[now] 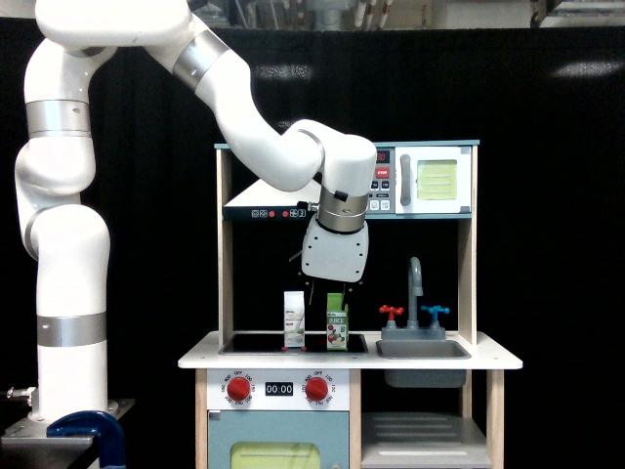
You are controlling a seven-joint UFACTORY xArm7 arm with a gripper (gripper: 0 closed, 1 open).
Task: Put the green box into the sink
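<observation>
Green box: it stands upright on the counter, just beside a white carton, with the sink near, on the exterior view's right.
End effector: it hangs just above the box top; I cannot tell how wide the fingers are, and nothing is visibly held.
Handling: probably light, stiff and easy to tip over.
Hold: the two flat side walls, near the top.

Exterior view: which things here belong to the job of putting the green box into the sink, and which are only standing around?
Belong to the job:
- green box, upright on the stovetop
- sink, on the exterior view's right
- end effector, just above the green box

Only standing around:
- white carton, beside the green box
- toy microwave
- faucet
- red knobs
</observation>
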